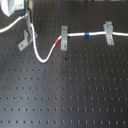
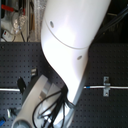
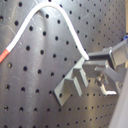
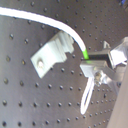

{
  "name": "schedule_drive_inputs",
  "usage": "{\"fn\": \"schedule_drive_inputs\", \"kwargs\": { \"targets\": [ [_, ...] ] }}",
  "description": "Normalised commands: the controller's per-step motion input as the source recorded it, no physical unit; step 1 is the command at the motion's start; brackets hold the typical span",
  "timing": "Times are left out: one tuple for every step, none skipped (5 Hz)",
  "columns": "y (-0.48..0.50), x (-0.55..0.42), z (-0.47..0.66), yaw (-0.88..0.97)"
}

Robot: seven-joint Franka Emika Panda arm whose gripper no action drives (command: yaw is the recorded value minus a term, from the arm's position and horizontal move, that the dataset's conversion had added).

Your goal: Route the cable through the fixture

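Observation:
The white cable point(image 1: 46, 56) runs from the first exterior view's right through two square-on clips, past its blue band point(image 1: 87, 34) and red band point(image 1: 59, 43), then loops down and up to my gripper point(image 1: 24, 21). The gripper is shut on the cable just above the diagonal grey fixture point(image 1: 24, 41). Here the cable passes close beside the fixture's fork. In the first wrist view the fixture point(image 3: 74, 84) lies to the left of the gripper point(image 3: 94, 61), and the cable point(image 3: 55, 12) arcs into the jaws. The second wrist view shows the fixture point(image 4: 50, 52), the gripper point(image 4: 89, 61) and the cable point(image 4: 45, 19).
Two square-on grey clips point(image 1: 63, 35) point(image 1: 108, 31) stand on the black perforated table point(image 1: 75, 95). In the second exterior view my white arm point(image 2: 70, 40) hides the gripper; one clip point(image 2: 105, 86) shows to its right. Clutter lies beyond the table's far edge.

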Motion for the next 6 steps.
{"fn": "schedule_drive_inputs", "kwargs": {
  "targets": [
    [0.125, -0.345, 0.28, 0.2],
    [0.022, -0.176, 0.15, 0.0],
    [-0.233, -0.203, 0.11, -0.07],
    [-0.246, -0.264, 0.11, 0.0],
    [-0.121, -0.118, 0.03, 0.0],
    [-0.222, -0.212, 0.1, -0.05]
  ]
}}
